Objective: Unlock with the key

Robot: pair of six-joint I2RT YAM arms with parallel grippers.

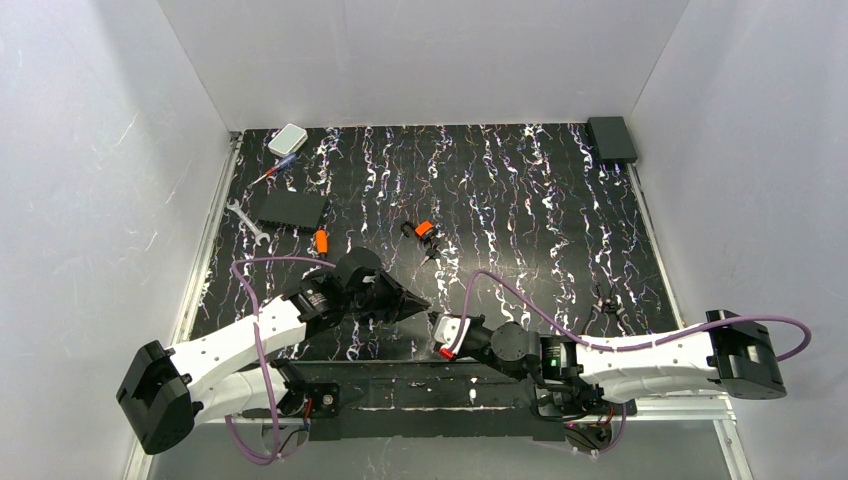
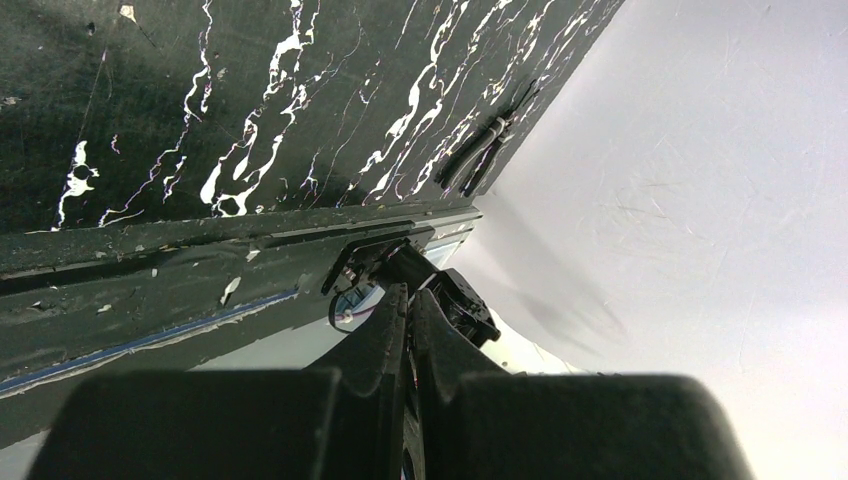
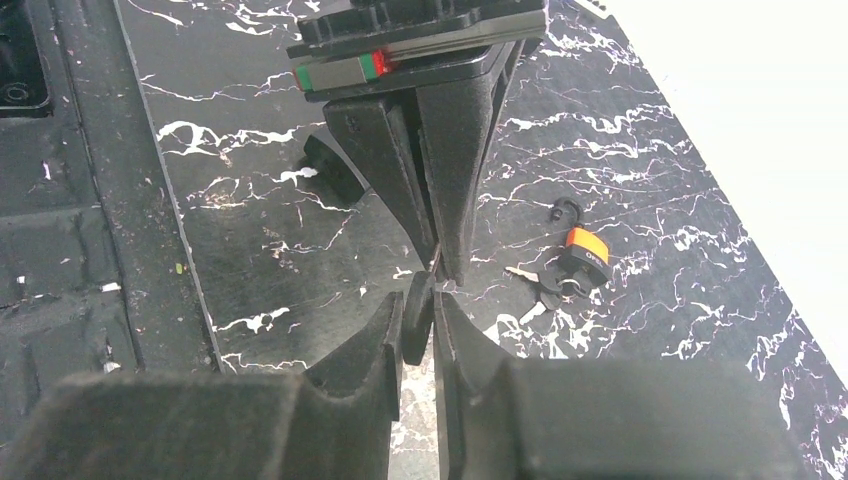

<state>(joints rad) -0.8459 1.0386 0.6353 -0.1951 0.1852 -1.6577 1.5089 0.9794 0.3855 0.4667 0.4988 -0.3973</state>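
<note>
Bright, even lighting; nearest foreground blurred, some glare.

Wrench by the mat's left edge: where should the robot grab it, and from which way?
Best grab the wrench by its slim middle bar, straight down from above, a finger on each side. It lies flat on the mat, and its forked ends are wider.

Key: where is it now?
Right wrist view, centre: the key sits in the right tool, at the tip of the left tool, near the orange-and-black cylinder.
</note>
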